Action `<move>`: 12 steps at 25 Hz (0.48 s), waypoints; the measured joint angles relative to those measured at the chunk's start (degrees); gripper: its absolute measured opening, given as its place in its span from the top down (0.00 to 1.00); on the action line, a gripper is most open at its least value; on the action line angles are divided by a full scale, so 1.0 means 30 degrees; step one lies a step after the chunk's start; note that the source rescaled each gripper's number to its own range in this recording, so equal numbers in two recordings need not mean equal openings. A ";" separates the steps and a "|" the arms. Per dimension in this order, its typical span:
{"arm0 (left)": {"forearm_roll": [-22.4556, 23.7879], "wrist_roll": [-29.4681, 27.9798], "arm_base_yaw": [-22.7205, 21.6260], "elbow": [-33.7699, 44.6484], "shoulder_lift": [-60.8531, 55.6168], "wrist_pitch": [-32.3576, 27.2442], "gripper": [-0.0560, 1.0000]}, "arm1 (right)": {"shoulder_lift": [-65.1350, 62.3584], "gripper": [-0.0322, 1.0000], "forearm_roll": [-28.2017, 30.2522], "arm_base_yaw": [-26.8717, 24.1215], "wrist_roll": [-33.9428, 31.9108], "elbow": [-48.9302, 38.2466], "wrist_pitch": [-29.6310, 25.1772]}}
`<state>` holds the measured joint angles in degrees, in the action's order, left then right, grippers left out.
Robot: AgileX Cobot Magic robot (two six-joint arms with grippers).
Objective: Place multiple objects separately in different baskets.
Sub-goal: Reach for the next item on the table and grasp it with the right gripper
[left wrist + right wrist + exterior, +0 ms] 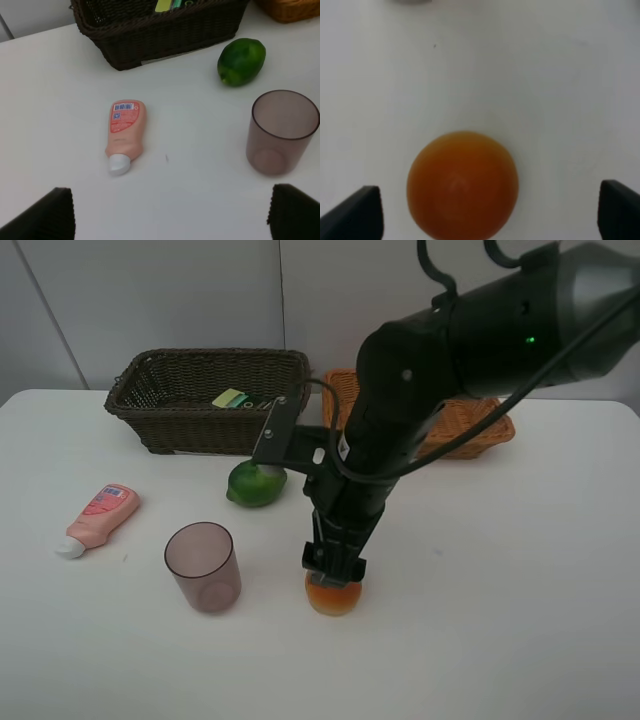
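Right jaws spread, gaps either side of orange mandarin (pixel 462 185), left jaws released over bare table (pixel 200 200)

Right arm (pixel 430 370): black rounded housings; upper link (pixel 600 285) grey. Small green light (pixel 531 339) on the black shell. Black cables (pixel 470 435) loop alongside. Flat black bracket (pixel 281 430) at the wrist carries two screws (pixel 268 433) (bright heads). Right gripper (pixel 334 578) black, blocky. Left gripper (pixel 170 214): only two matte black fingers (pixel 45 215) in view, blunt-tipped.
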<state>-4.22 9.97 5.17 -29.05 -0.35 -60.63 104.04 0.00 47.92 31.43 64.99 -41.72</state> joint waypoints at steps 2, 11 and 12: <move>0.0000 0.0000 0.0000 0.0000 0.0000 0.0000 0.00 | 0.0105 0.13 -0.0178 0.0000 0.0014 0.0000 0.0139; 0.0000 0.0000 0.0000 0.0000 0.0000 0.0000 0.00 | 0.1296 0.13 -0.0478 0.0000 -0.0025 -0.0313 0.0619; 0.0000 0.0000 0.0000 0.0000 0.0000 0.0000 0.00 | 0.1420 0.13 -0.0499 0.0000 -0.0042 -0.0313 0.0669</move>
<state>-4.22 9.97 5.17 -29.05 -0.35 -60.63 108.30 -1.50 47.92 31.30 64.05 -39.71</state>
